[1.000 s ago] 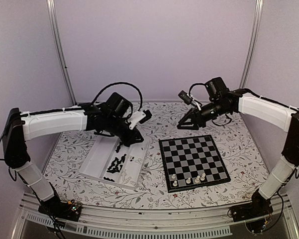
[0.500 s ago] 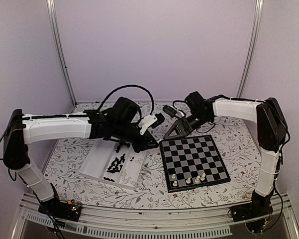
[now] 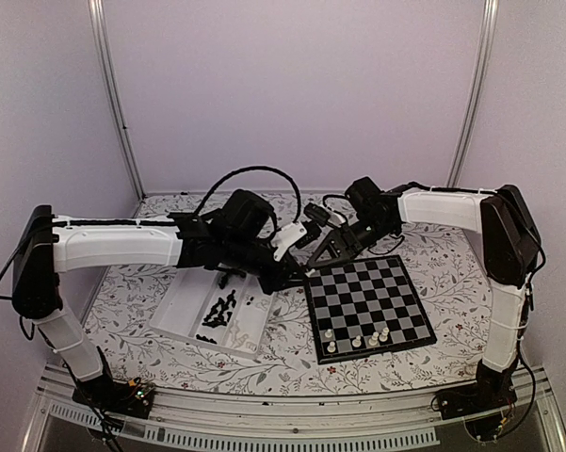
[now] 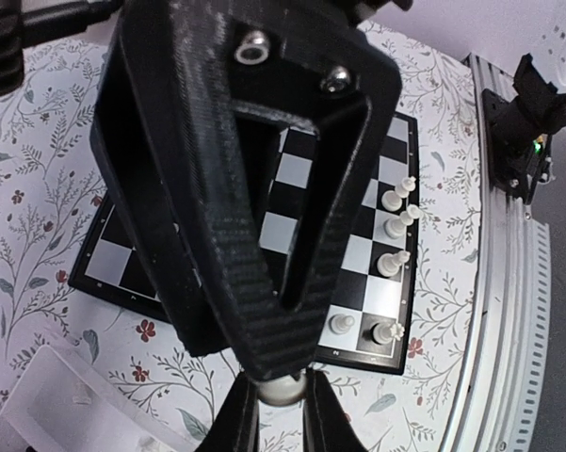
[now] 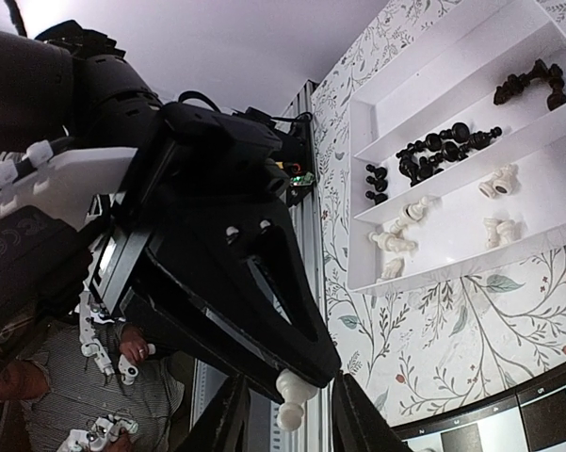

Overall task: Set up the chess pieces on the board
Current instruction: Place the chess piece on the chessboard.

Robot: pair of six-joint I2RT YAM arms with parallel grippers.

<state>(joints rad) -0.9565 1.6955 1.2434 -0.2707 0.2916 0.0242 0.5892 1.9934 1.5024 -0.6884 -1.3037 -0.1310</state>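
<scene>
Left gripper (image 4: 281, 381) pinched on one white chess piece (image 5: 290, 403), held just off the far-left corner of the board (image 3: 367, 297); handover pending.
Right gripper (image 5: 292, 384) is spread either side of the same piece, no contact visible. Risk: an early left release or an off-centre right closure could twist the small piece loose onto the table (image 3: 433, 247).

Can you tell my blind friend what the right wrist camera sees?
The left gripper holds a white piece between the fingers of the open right gripper. Behind them, a white tray holds loose pieces, and a corner of the board shows at the bottom right.
</scene>
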